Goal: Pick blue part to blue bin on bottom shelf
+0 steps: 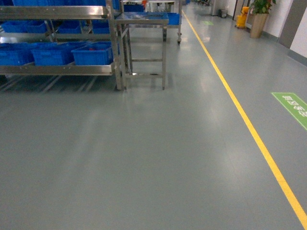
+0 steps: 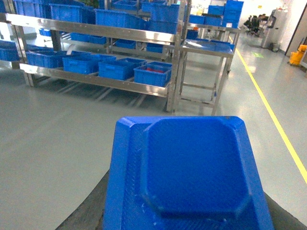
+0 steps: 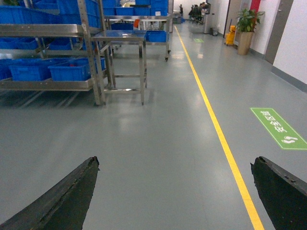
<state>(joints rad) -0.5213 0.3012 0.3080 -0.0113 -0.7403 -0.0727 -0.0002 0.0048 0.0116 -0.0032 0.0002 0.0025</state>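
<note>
Blue part (image 2: 192,172), a glossy moulded-plastic tray shape with chamfered corners, sits pinched in the left pincer (image 2: 184,218), well short of the blue bin (image 2: 152,74) on the bottom shelf (image 2: 96,79), which lies ahead and to the left across the floor (image 1: 153,158). The right pincer (image 3: 175,191) is spread wide and carries nothing, its dark fingers (image 3: 62,196) framing bare floor.

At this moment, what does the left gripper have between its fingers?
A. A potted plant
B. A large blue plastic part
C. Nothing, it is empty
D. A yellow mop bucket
B: in the left wrist view a large blue part fills the foreground between the left gripper's dark fingers, while the right gripper is spread open over bare floor with nothing in it.
</note>
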